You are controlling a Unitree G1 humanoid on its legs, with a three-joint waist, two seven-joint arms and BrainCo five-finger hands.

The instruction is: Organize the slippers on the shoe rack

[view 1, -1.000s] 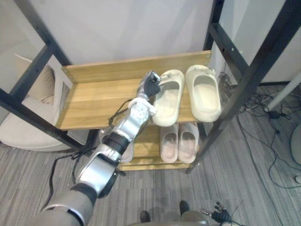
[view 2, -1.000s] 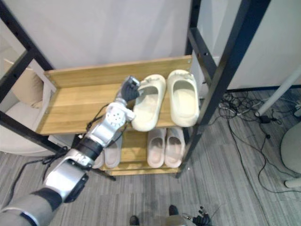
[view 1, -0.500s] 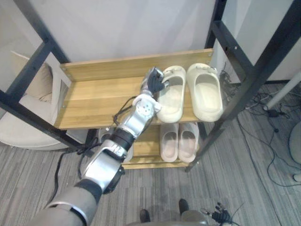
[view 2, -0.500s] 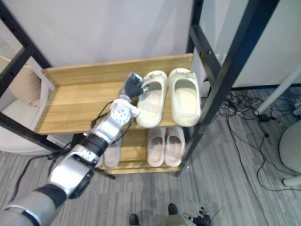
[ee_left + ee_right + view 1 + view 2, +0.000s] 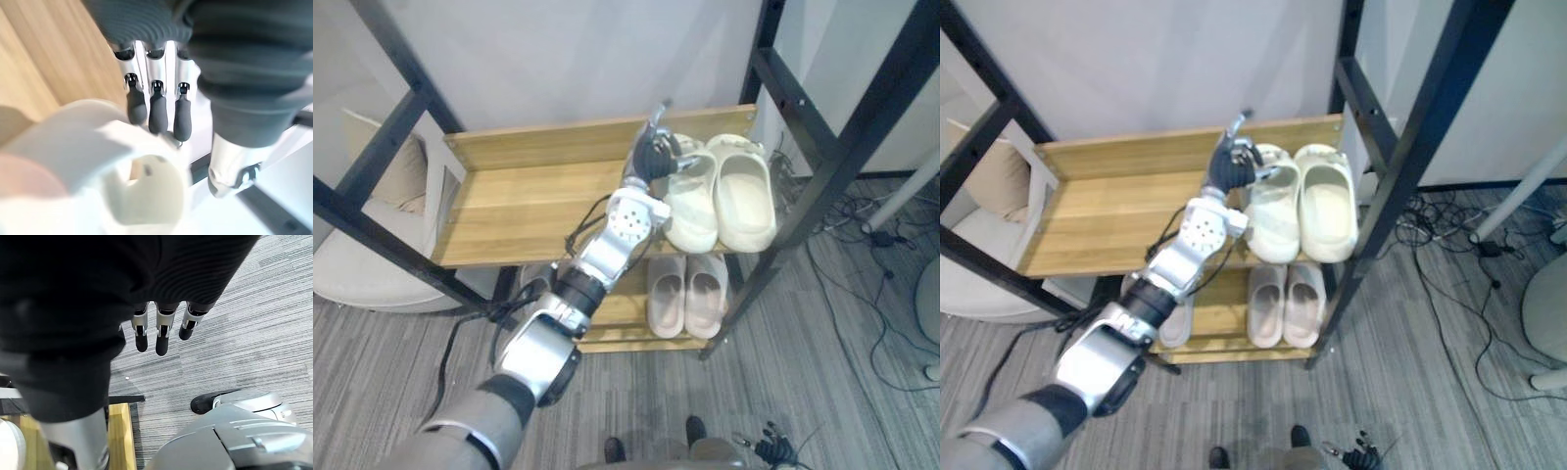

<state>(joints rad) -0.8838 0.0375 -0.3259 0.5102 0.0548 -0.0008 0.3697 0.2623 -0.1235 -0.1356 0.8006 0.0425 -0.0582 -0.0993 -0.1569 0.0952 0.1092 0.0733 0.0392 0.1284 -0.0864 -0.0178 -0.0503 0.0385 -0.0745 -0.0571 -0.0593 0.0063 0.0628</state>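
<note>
I see my left hand point(image 5: 651, 157) nearly flat, its straight fingers' dark tips touching the smooth, rounded strap of the cream slipper point(image 5: 693, 211). That slipper lies against the second slipper point(image 5: 744, 196) on the wooden top shelf point(image 5: 519, 201). My right hand point(image 5: 162, 335) hangs relaxed above the grey carpet point(image 5: 244, 333).

Silver-grey arm point(image 5: 597, 259), dark ribbed wrist cover point(image 5: 142, 19), dark-tipped silver fingers point(image 5: 157, 107).
</note>
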